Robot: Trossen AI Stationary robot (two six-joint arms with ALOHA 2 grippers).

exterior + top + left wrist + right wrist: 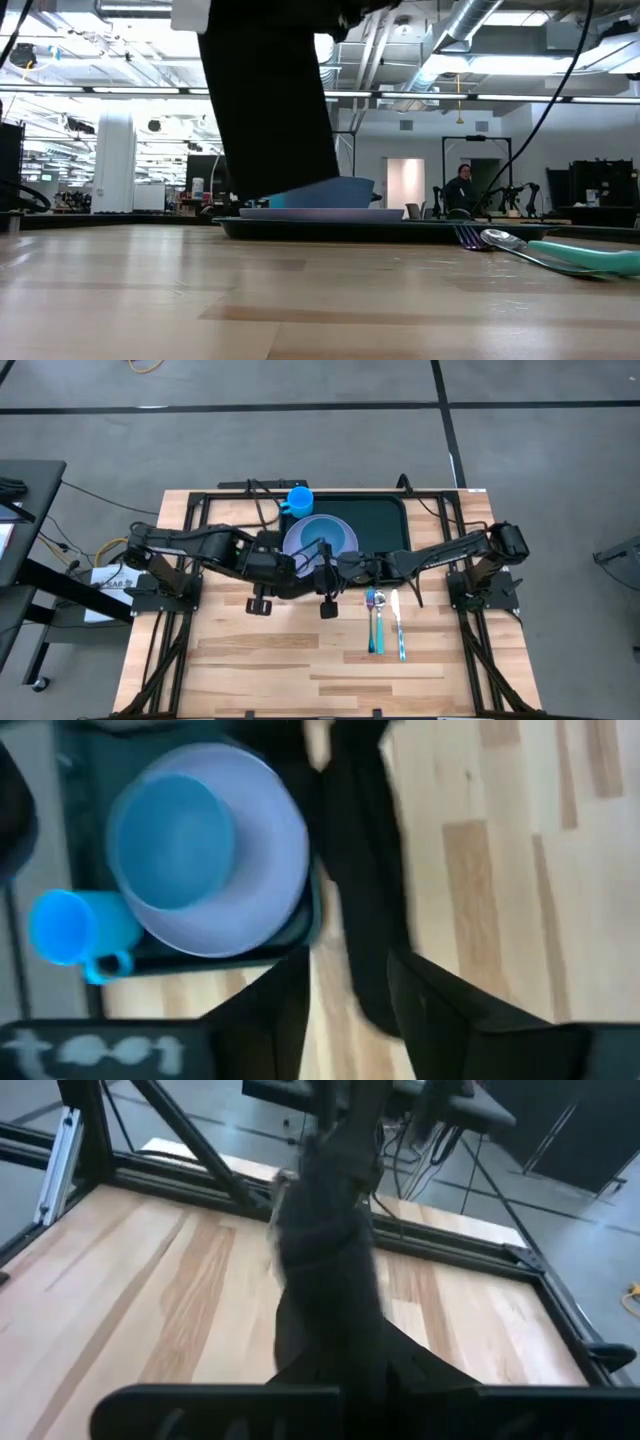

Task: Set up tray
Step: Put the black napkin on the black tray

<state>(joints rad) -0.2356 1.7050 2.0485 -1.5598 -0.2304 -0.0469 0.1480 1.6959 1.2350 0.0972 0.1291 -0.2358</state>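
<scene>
The dark green tray [380, 520] lies at the table's far middle. On it are a lavender plate [340, 538] carrying a blue bowl [175, 840], and a blue cup [299, 500] lying at its far left corner. My two grippers meet just in front of the tray's near rim. My right gripper [340, 1380] is shut on a black sheet [325, 1250]. My left gripper [350, 995] is open, its fingers on either side of that sheet [360, 870]; whether they touch it I cannot tell. Fork, spoon and knife [385, 622] lie on the wood. My right gripper pinches one end of the black sheet [335, 1345] between its two fingers, coming almost level from the table's right. The sheet runs on past the fingers toward my left gripper. In the low view it hangs [270, 100] with its lower edge above the table.
The cutlery [540, 250] lies right of centre, handles toward the near edge. Bare wood [260, 660] stretches across the near half of the table. Black frame rails [180, 1150] run along the table's sides. A person [462, 190] stands far off in the room.
</scene>
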